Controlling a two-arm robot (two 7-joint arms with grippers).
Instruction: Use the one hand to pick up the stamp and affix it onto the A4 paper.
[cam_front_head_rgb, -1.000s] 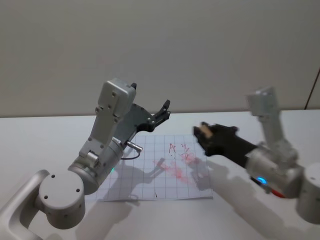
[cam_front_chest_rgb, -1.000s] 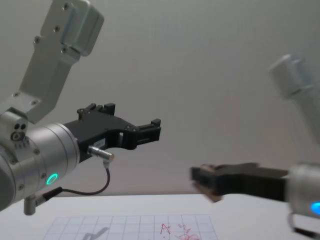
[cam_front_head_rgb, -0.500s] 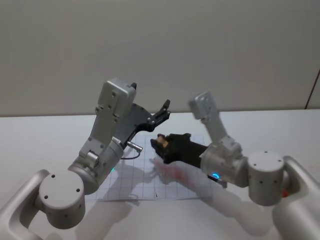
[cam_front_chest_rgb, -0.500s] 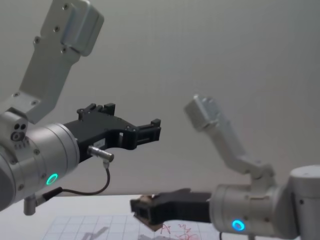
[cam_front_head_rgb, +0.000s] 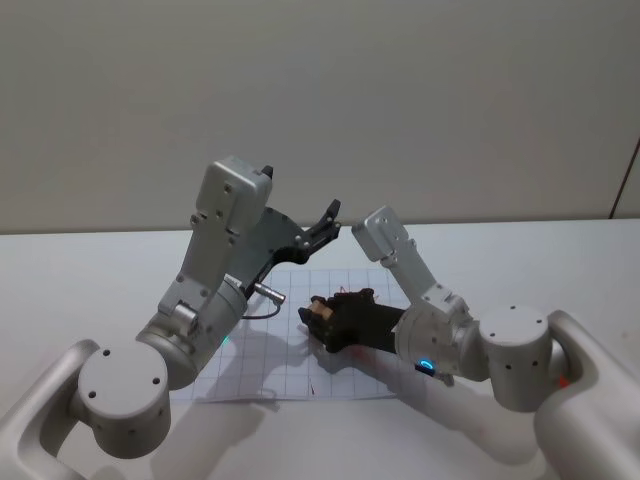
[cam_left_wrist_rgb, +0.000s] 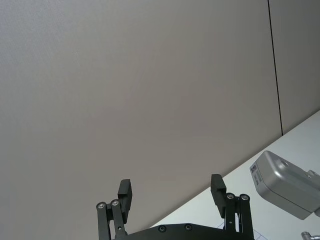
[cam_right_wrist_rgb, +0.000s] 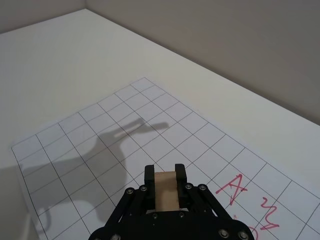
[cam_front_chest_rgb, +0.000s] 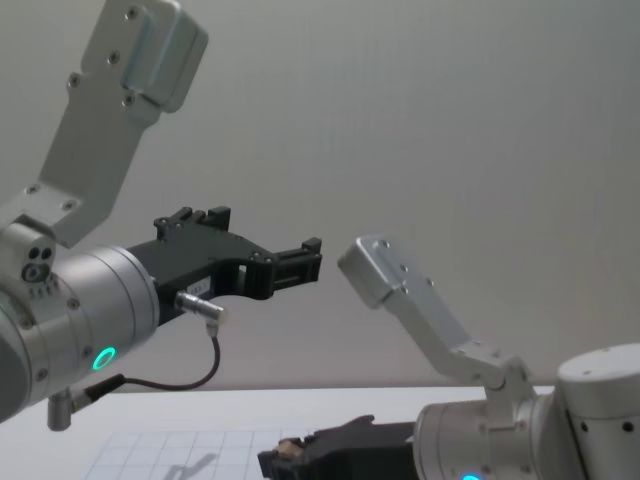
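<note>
My right gripper (cam_front_head_rgb: 316, 316), on the arm with the blue ring, is shut on the small tan stamp (cam_front_head_rgb: 320, 309). It hovers low over the middle of the gridded A4 paper (cam_front_head_rgb: 285, 372). In the right wrist view the stamp (cam_right_wrist_rgb: 167, 194) sits between the black fingers, above blank grid squares of the paper (cam_right_wrist_rgb: 100, 140), with a red "A" mark (cam_right_wrist_rgb: 231, 188) off to one side. The chest view shows the stamp (cam_front_chest_rgb: 290, 452) just above the sheet (cam_front_chest_rgb: 160, 462). My left gripper (cam_front_head_rgb: 326, 221), on the green-ring arm, is raised above the paper's far edge and open.
The white table (cam_front_head_rgb: 90, 270) spreads around the sheet, with a plain grey wall behind. The left arm's body (cam_front_head_rgb: 215, 290) leans over the paper's left part and casts a shadow on it. The right arm's silver link (cam_left_wrist_rgb: 285, 182) appears in the left wrist view.
The right arm swung left across the paper and dropped lower, carrying the stamp from the sheet's right side to its middle. The left arm stayed still.
</note>
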